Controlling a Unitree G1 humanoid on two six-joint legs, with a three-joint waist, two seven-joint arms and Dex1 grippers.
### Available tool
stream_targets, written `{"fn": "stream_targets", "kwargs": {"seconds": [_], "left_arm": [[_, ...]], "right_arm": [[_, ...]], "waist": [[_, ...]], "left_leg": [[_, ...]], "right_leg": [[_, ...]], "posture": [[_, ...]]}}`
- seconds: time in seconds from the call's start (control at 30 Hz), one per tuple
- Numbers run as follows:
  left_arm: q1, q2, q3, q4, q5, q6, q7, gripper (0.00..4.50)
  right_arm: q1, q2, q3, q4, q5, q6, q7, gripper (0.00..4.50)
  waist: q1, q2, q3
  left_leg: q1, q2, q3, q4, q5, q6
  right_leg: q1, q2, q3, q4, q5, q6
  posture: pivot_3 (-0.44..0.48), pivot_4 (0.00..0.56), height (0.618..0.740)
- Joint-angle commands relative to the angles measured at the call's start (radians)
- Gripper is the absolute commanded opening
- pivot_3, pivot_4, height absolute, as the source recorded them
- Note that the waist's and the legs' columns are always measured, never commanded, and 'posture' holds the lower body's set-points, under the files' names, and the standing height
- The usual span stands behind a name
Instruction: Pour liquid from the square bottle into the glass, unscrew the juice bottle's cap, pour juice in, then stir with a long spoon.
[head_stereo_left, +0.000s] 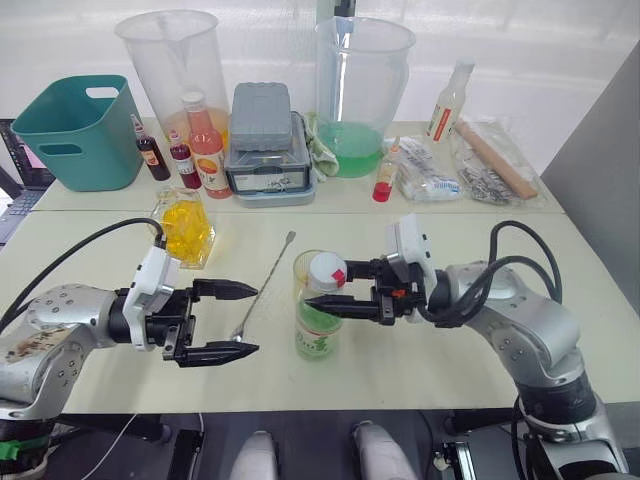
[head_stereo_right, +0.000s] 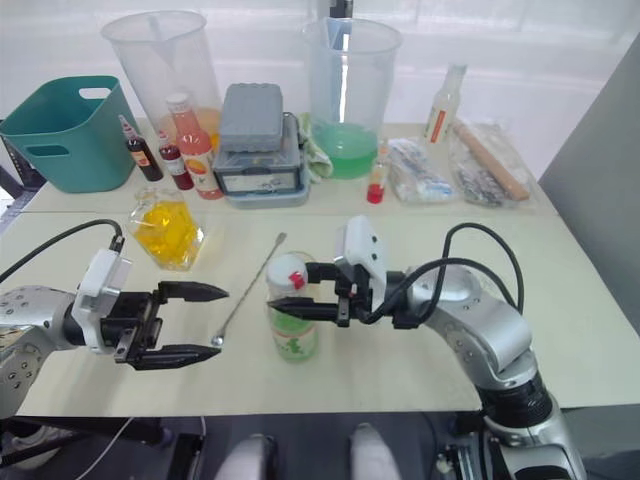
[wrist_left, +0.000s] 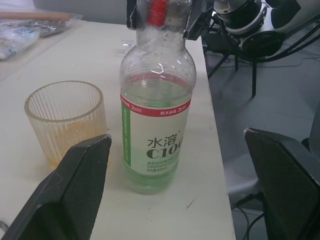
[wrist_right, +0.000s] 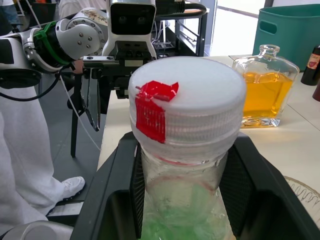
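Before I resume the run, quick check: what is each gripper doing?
Left gripper: open, holding nothing, beside the long spoon.
Right gripper: jaws around the juice bottle just below its cap.

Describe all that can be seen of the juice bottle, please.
The juice bottle is tall, slim, clear plastic, standing upright on the table near its front edge. It wears a green-and-white "C100" label with a red band and holds pale green juice up to about that band. Its white cap, with a red mark, is on. The right gripper has a finger on each side of the neck, under the cap. The glass stands close beside it, apart.
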Motion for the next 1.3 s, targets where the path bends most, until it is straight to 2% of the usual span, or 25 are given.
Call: {"fn": "stream_targets", "kwargs": {"seconds": [0.03,0.3,0.37,0.43,0.47,0.53,0.57,0.77,1.0,1.1,1.3], "left_arm": [[-0.022,0.007,0.002,0.004,0.002,-0.016,-0.021,4.5],[-0.03,0.0,-0.002,0.012,0.038,-0.025,-0.005,4.5],[-0.039,-0.005,-0.005,0.016,0.035,-0.013,0.008,4.5],[-0.046,-0.005,-0.008,0.016,0.034,-0.008,0.008,4.5],[-0.047,0.032,-0.028,0.018,0.037,0.048,0.007,4.5],[-0.051,0.049,-0.034,0.023,0.04,0.064,0.007,4.5],[-0.055,0.05,-0.029,0.023,0.033,0.072,0.014,4.5],[-0.062,0.05,0.011,0.016,0.005,0.051,-0.02,4.5],[-0.128,-0.01,0.016,0.01,-0.043,0.036,-0.009,4.5],[-0.145,-0.062,-0.02,-0.019,-0.039,0.03,0.019,4.5],[-0.178,-0.152,-0.116,-0.049,-0.007,0.036,0.088,4.5]], "right_arm": [[0.011,0.016,0.007,-0.058,0.007,-0.001,-0.038,1.49],[0.03,0.014,0.049,-0.042,-0.007,0.0,-0.035,1.49],[0.023,0.011,0.044,-0.036,0.003,0.0,-0.02,2.52],[0.017,0.005,0.036,-0.031,0.013,0.001,-0.005,3.22],[0.013,-0.006,0.024,-0.03,0.02,0.001,0.01,3.57],[0.01,-0.042,0.007,-0.023,0.011,-0.015,0.046,4.25],[0.015,-0.068,-0.005,-0.021,0.009,-0.023,0.069,4.48],[0.097,-0.193,-0.133,-0.05,0.082,-0.026,0.154,4.48],[0.209,-0.377,-0.334,-0.104,0.235,0.038,0.219,4.48],[0.225,-0.423,-0.396,-0.111,0.289,0.064,0.201,4.48],[0.234,-0.46,-0.427,-0.145,0.348,0.085,0.151,4.48]], "waist": [[-0.001,0.0,0.0],[-0.001,0.0,0.0],[-0.001,0.0,0.0],[-0.001,0.0,0.0],[0.0,0.0,0.0],[-0.001,0.0,0.0],[0.0,0.0,0.0],[0.003,0.0,0.0],[0.009,0.0,0.0],[0.013,0.0,0.0],[0.021,-0.001,0.0]], "left_leg": [[0.0,0.0,0.0,0.0,0.0,0.0],[0.0,0.0,0.0,0.0,0.0,0.0],[0.0,0.0,0.0,0.0,0.0,0.0],[0.0,0.0,0.0,0.0,0.0,0.0],[0.0,0.0,0.0,0.0,0.0,0.0],[0.0,0.0,0.0,0.0,0.0,0.0],[0.0,0.0,0.0,0.0,0.0,0.0],[0.0,0.0,0.0,0.0,0.0,0.0],[0.001,0.0,0.0,0.001,0.0,0.0],[0.001,0.0,0.0,0.001,0.0,0.0],[0.0,0.0,0.0,0.002,0.0,0.0]], "right_leg": [[0.0,0.0,0.0,0.0,0.0,0.0],[0.0,0.0,0.0,0.0,0.0,0.0],[0.0,0.0,0.0,0.0,0.0,0.0],[0.0,0.0,0.0,0.0,0.0,0.0],[0.0,0.0,0.0,0.0,0.0,0.0],[0.0,0.0,0.0,0.0,0.0,0.0],[0.0,0.0,0.0,0.0,0.0,0.0],[0.0,0.0,0.0,0.0,0.0,0.0],[0.002,0.0,0.0,-0.001,0.0,0.0],[0.002,0.0,0.0,-0.001,0.0,0.0],[0.003,0.0,0.0,-0.001,0.0,0.001]], "posture": [[0.0,0.15,0.739],[0.0,0.15,0.739],[0.0,0.15,0.739],[0.0,0.15,0.739],[0.0,0.15,0.739],[0.0,0.15,0.739],[0.0,0.15,0.739],[0.0,0.15,0.739],[0.0,0.15,0.739],[0.0,0.15,0.739],[0.0,0.15,0.739]]}}
